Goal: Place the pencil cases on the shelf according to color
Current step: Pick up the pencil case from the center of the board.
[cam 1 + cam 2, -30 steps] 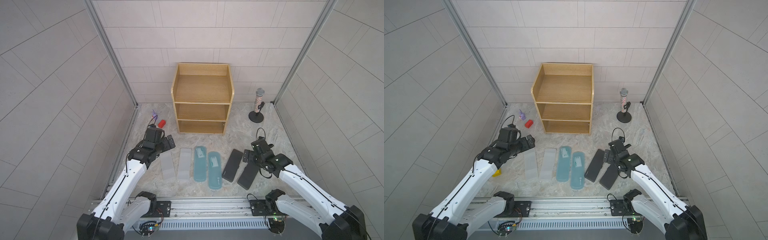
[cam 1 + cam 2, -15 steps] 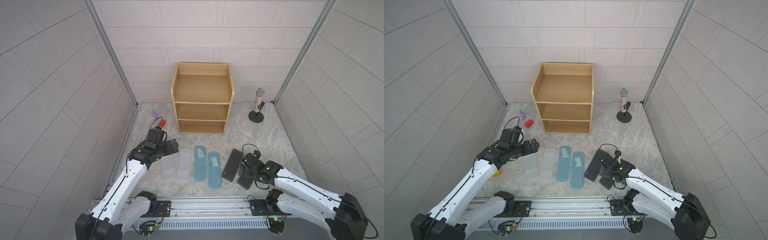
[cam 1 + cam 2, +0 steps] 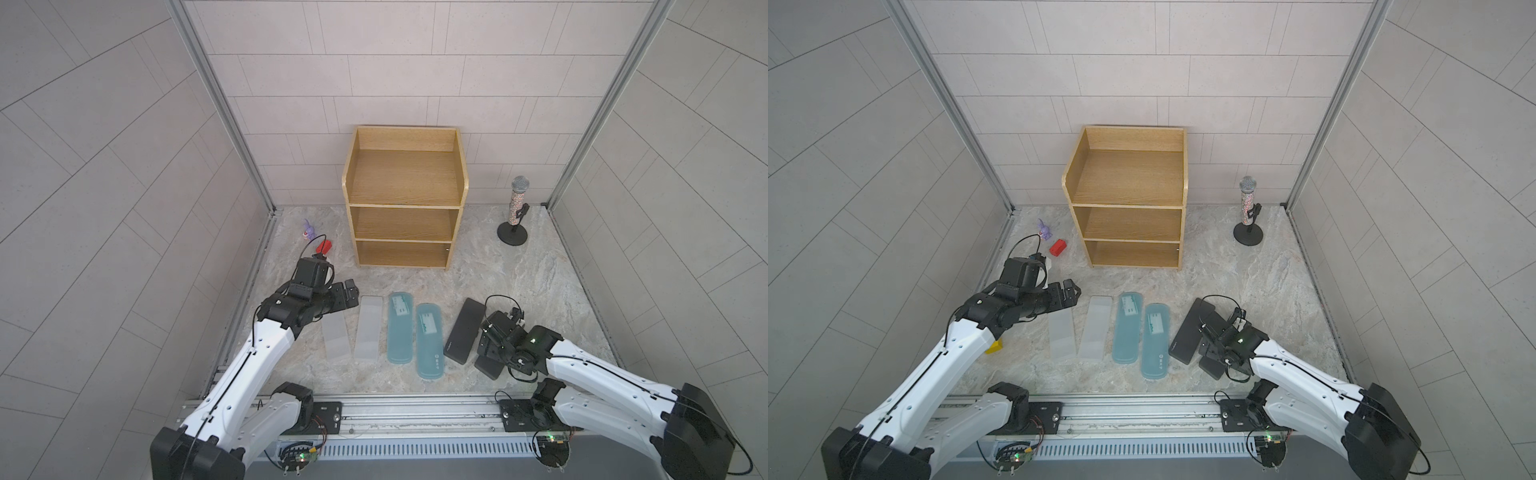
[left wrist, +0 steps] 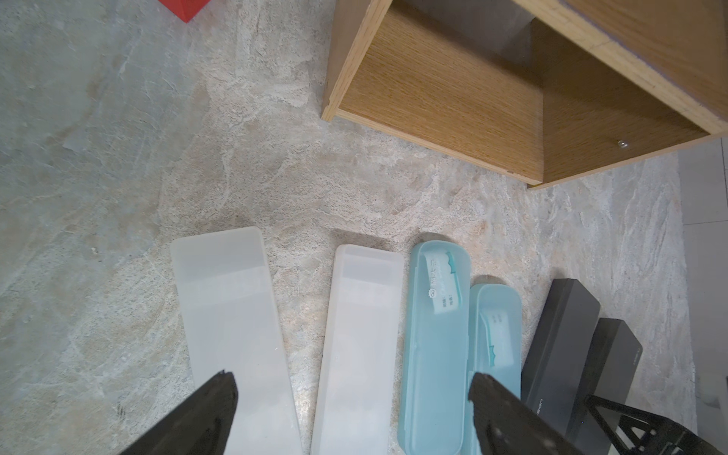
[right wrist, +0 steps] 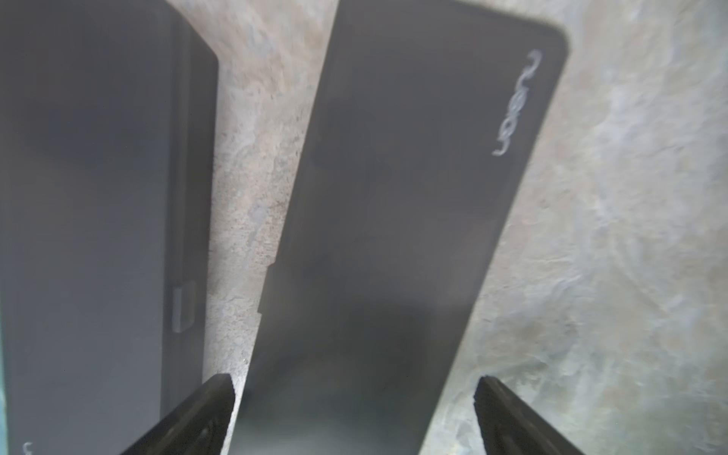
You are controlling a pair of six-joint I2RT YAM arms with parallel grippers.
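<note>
Shelf (image 3: pixel 405 183) stands against the back wall, well apart from the cases. Left gripper (image 4: pixel 350 380) hangs over the grey cases (image 3: pixel 334 336) with its jaws spread. Right gripper (image 5: pixel 353 382) is spread wide too, and its fingers straddle the nearer black case (image 5: pixel 394 197) without closing on it. All six cases lie in a row on the floor before the shelf: grey cases, teal cases (image 3: pixel 400 328), then the other black case (image 3: pixel 465 330). Red block (image 3: pixel 325 247) sits left of the shelf.

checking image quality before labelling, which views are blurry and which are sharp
Right wrist view: blurred, the logo on one black case is smeared. Left wrist view: sharp, the label on a teal case and the shelf grain crisp. Both top views: sharp, evenly lit, soft shadows.
</note>
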